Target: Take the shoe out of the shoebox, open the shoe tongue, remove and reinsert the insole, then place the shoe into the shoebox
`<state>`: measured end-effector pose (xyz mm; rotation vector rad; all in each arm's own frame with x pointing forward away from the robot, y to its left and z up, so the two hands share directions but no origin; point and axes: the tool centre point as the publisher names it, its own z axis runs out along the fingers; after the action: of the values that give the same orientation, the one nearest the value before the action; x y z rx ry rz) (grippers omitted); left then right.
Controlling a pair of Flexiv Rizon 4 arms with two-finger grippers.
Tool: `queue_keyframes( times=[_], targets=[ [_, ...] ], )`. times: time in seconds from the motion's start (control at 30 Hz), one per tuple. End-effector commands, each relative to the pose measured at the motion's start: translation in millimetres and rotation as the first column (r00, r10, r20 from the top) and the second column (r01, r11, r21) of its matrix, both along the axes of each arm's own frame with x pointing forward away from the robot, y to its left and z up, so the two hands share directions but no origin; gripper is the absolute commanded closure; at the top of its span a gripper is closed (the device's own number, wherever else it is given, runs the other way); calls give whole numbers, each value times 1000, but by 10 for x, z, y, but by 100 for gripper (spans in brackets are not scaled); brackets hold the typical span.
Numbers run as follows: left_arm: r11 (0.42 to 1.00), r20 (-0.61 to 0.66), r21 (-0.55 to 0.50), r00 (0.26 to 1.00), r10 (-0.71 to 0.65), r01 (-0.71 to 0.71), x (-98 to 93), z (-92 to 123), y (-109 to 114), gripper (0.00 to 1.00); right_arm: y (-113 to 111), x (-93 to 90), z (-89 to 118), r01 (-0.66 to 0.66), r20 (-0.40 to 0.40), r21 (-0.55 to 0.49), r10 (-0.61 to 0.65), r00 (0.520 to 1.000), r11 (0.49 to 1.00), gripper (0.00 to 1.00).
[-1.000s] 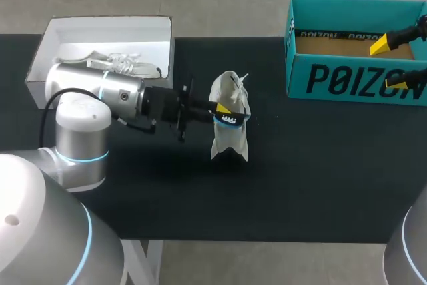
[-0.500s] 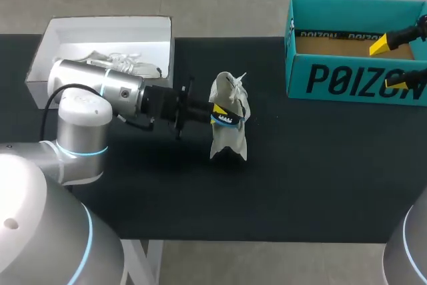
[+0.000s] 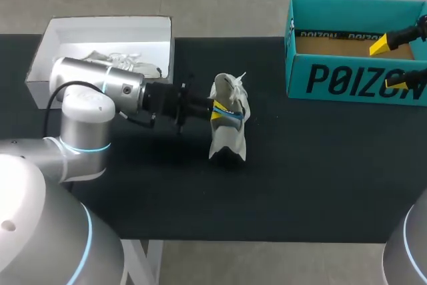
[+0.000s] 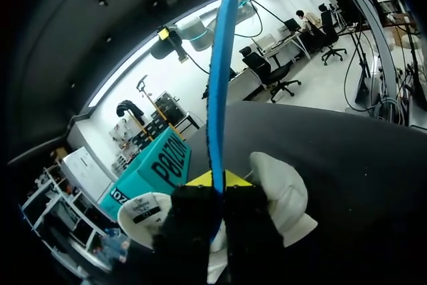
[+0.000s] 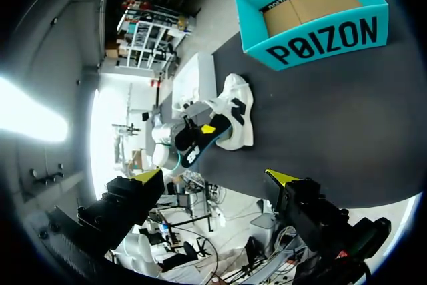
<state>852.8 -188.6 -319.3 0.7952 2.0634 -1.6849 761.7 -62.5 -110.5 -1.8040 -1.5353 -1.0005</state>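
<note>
Head view: a white box (image 3: 50, 38) is seen at the tabletop's far left corner. Near the tabletop's middle, the blue insole (image 3: 227, 115) is pinched by the left gripper (image 3: 217, 110) at the white shoe (image 3: 228, 141), which is resting on its sole. At the far right corner, the right gripper (image 3: 388, 65) is held spread over the teal shoebox (image 3: 347, 78).

We record a black table (image 3: 320, 165) beneath the left pincer (image 3: 219, 113). Well behind that pincer and off to one side, a white tray (image 3: 107, 28) rests on the table. It holds a white laced sneaker (image 3: 127, 61).
</note>
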Motion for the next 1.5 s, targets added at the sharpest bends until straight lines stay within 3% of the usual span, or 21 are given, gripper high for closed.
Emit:
queue_keyframes(
  times=[0.03,0.1,0.17,0.2,0.27,0.47,0.5,0.53,0.87,1.07,1.5],
  targets=[
    [1000,9,2,1000,-9,9,-21,66,-35,100,0,-4,-2,1,-1,-2,-1,1000,1000,0],
    [1000,15,-1,1000,-13,13,-57,112,-61,96,0,-4,-2,1,-1,-2,-1,1000,1000,0],
    [1000,22,-1,1000,-18,18,-89,141,-87,64,0,-4,-2,1,-1,-2,-1,1000,1000,0],
    [1000,17,0,1000,-27,27,-102,151,-103,58,0,-4,-2,1,-1,-2,-1,1000,1000,0],
    [1000,18,-1,999,-29,29,-132,164,-125,56,0,-4,-2,1,-1,-2,-1,1000,1000,0],
    [1000,8,-3,1000,-27,27,-147,131,-121,70,0,-4,-2,1,-1,-2,-1,1000,1000,0],
    [1000,7,-7,1000,-24,25,-148,129,-121,80,0,-4,-2,1,-1,-2,-1,1000,1000,0],
    [1000,6,-10,1000,-19,19,-158,135,-118,100,0,-4,-2,1,-1,-2,-1,1000,1000,0],
    [998,-14,42,999,49,-49,-153,95,-142,100,0,-4,-2,1,-1,-2,-1,1000,1000,0],
    [997,-21,38,997,69,-69,15,-44,-105,100,0,-4,-2,1,-1,-2,-1,1000,1000,0],
    [995,-15,19,995,103,-102,198,-98,-72,100,0,-4,-2,1,-1,-2,-1,1000,1000,0]
  ],
)
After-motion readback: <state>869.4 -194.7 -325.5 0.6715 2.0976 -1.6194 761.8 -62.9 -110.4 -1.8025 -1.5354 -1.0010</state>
